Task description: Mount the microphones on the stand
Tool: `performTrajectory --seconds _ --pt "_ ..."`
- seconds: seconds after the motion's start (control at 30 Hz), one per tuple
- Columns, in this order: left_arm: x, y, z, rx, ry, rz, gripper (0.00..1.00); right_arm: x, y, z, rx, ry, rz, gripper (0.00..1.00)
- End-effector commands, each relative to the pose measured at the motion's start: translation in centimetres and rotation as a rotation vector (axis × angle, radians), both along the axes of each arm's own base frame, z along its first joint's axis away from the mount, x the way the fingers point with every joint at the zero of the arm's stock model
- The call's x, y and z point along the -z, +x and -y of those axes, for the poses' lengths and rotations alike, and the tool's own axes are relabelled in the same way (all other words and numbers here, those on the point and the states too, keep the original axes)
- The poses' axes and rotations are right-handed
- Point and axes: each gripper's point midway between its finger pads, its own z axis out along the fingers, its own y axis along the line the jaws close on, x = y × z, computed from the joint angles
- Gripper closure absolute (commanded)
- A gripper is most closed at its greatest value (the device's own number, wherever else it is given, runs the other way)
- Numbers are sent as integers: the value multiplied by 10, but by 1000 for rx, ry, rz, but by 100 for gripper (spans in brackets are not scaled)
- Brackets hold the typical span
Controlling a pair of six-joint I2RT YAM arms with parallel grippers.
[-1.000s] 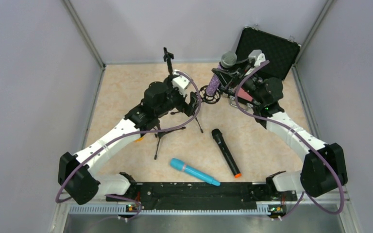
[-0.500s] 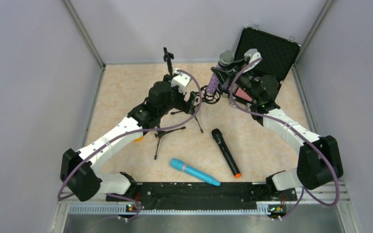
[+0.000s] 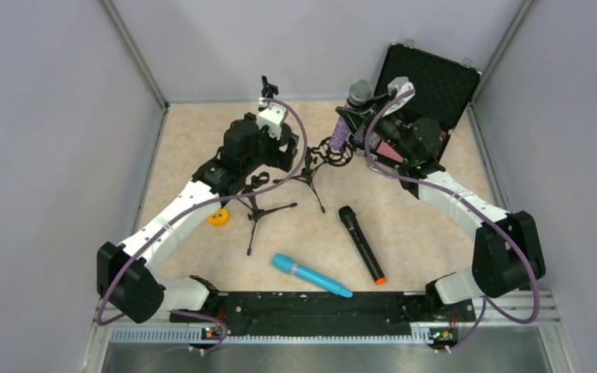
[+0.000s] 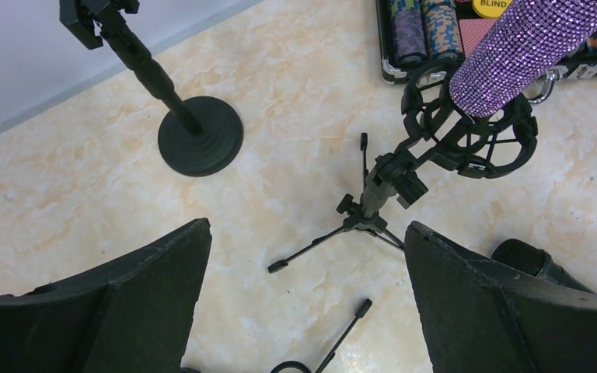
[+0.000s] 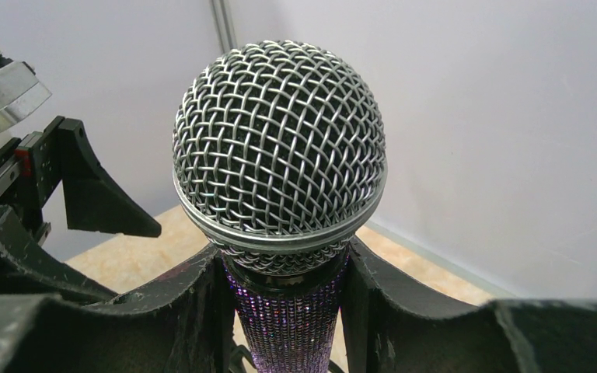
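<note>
**Left arm pulls back from the stands; purple mic held in the ring**

Compared with a second ago, the left gripper [image 3: 284, 155] has drawn back toward the upper left of the top view. This uncovers the tripod [image 3: 260, 206] and a small orange thing [image 3: 218, 217] beside it. Its jaws gape wide and hold nothing. The right gripper [image 3: 357, 115] has shifted slightly up and left, and it is clenched on the purple mic [image 3: 340, 134] just under the head.

The purple mic stands nearly upright at upper centre. In the top view its long axis leans from the head at upper right to the tail at lower left. In the left wrist view the tail sits within the ring of the ring stand [image 4: 466, 136]. The body is glittery purple [image 4: 513, 54], and the right wrist view shows a round silver mesh head [image 5: 280, 140] with a metal band below it.

The blue mic [image 3: 311, 275] lies flat on the table [image 3: 420, 225] at lower centre, with its wide end at upper left. The black mic [image 3: 361, 244] lies just to its right, well apart from the stands, with its orange end at lower right. A post stand [image 3: 268, 89] stands by the far wall, and an open case [image 3: 431, 74] lies at upper right.
</note>
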Motion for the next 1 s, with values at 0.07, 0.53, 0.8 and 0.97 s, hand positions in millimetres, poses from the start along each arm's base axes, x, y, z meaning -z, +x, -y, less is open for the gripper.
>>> performTrajectory --seconds 0.07,0.53,0.8,0.97 --pt "-25 4 8 60 -139 -23 1 -52 -13 1 1 54 140 100" --pt "-18 9 5 50 -111 -39 1 -42 -16 8 37 39 121 100" --pt "-16 10 4 44 -102 -39 1 -33 -16 6 21 46 94 100" --pt "-18 9 3 43 -103 -35 1 -24 -14 7 29 42 72 100"
